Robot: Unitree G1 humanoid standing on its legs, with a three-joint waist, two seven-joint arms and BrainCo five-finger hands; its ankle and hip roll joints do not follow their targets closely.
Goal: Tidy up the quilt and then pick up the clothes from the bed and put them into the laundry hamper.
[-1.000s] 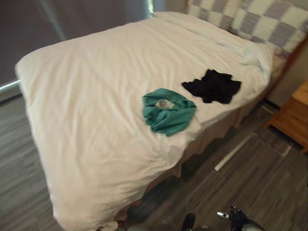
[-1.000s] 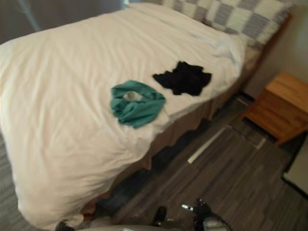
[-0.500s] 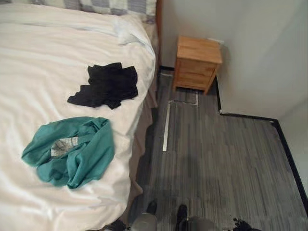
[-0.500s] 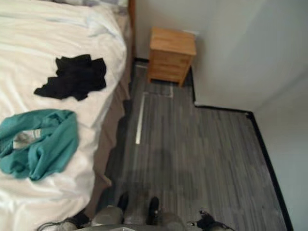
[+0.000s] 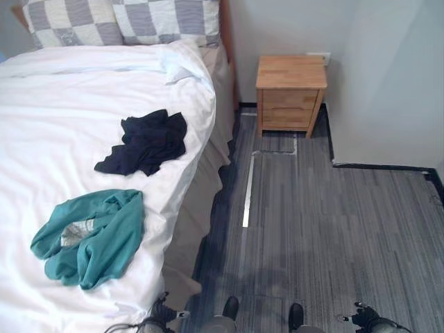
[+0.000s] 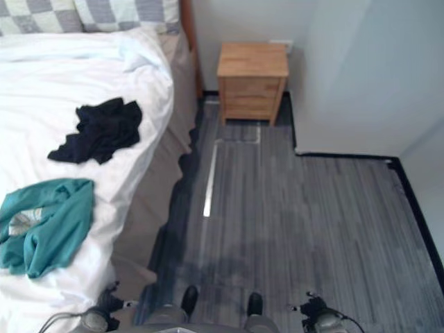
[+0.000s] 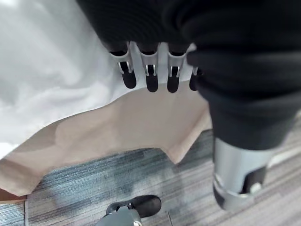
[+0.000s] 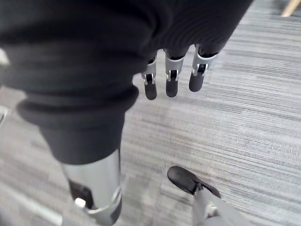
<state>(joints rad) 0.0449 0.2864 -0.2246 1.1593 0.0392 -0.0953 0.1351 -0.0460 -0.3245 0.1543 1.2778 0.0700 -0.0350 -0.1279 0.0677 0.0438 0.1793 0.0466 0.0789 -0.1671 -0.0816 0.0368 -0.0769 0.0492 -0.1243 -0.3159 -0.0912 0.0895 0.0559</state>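
both hands [image 7: 148, 70] [image 8: 171, 75] hang w/ fingers loose, holding nothing. quilt [image 5: 62, 125] looks wrinkled; next grab teal top [image 5: 90, 236] bunched, not by edge.

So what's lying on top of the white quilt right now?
On the white quilt lie a crumpled green garment and a dark garment, apart. Whatever lies beneath the quilt is covered.

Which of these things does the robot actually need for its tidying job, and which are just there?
Part of the job:
quilt
teal garment
black garment
left hand, hanging open
right hand, hanging open

Just there:
nightstand
checked pillows
beige bed skirt
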